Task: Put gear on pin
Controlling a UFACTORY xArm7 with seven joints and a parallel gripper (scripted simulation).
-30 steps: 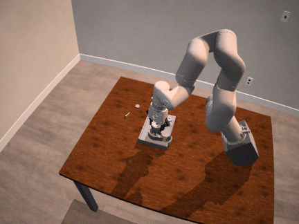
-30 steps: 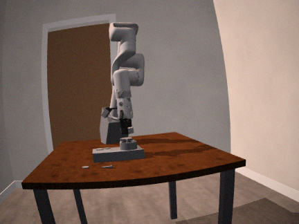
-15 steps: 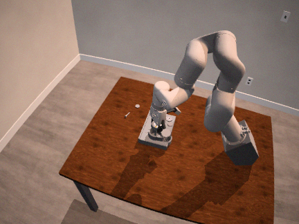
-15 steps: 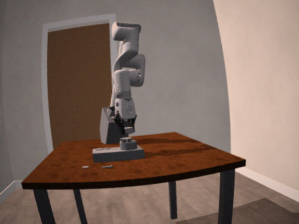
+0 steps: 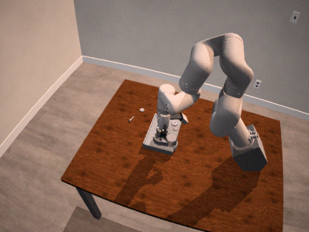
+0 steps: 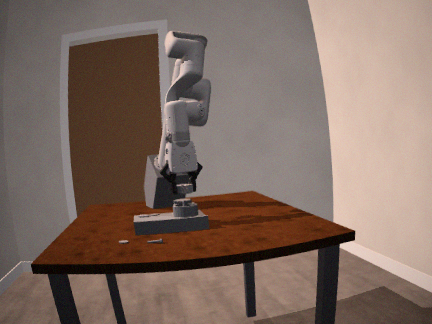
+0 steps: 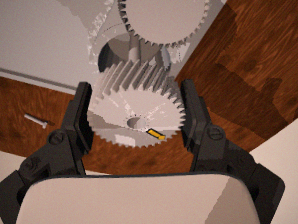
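While the tool (image 7: 136,117) grips the gear (image 7: 135,111) by its toothed rim, the yellow arrow (image 7: 154,133) shows on the gear's face. Beyond the gear lies the timing case (image 7: 47,30), where a second gear (image 7: 164,2) sits. A small screw (image 7: 35,120) rests on the worktop (image 7: 246,56), left of the gear.

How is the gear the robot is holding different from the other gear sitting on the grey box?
The held gear is up in the air, pinched between the end effector fingers; the other gear rests on the timing case. The held gear has a yellow painted arrow on its face; the other gear's face is plain. The held gear shows a small centre hole; the other shows none. Both are grey, round and toothed.
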